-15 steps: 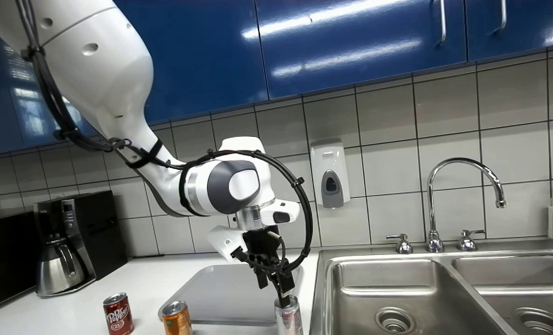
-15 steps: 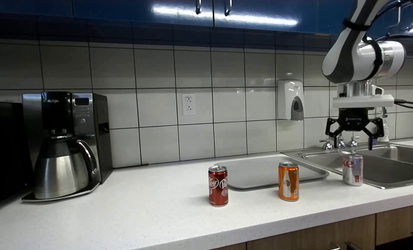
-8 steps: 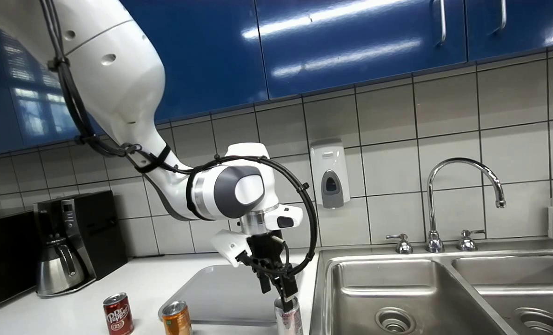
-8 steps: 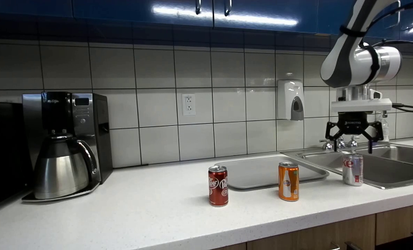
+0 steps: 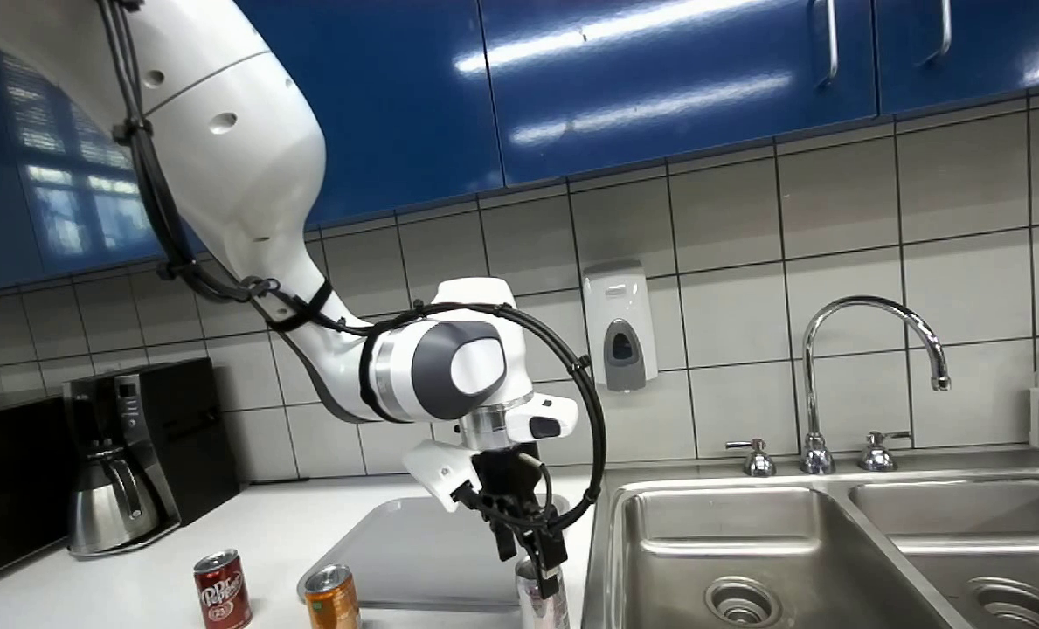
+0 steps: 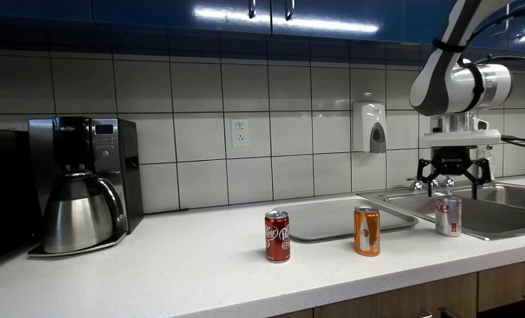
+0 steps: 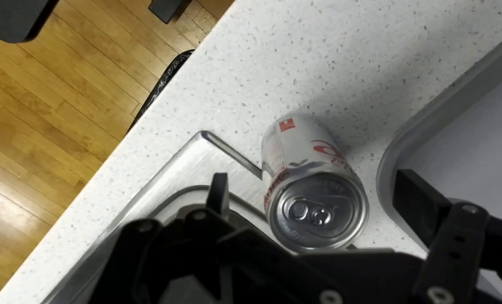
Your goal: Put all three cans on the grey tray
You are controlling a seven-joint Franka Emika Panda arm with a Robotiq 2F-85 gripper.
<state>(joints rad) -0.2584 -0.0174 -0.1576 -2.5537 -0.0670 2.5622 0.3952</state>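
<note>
One silver metal can (image 7: 312,181), one orange can (image 6: 367,230) and one dark-red can (image 6: 277,236) stand off the flat, rectangular grey tray (image 6: 319,218). The black end effector (image 6: 452,191), spread and unladen, hovers above the silver: presumably the first pick; next, lower and grip.

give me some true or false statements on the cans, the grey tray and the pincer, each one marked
1. The Dr Pepper can, orange soda can and silver Coke can all stand upright. True.
2. The pincer is open. True.
3. The Dr Pepper can is the one nearest the pincer. False: the silver Coke can is.
4. The silver Coke can stands outside the grey tray. True.
5. The orange soda can is on the grey tray. False: it stands on the white counter.
</note>
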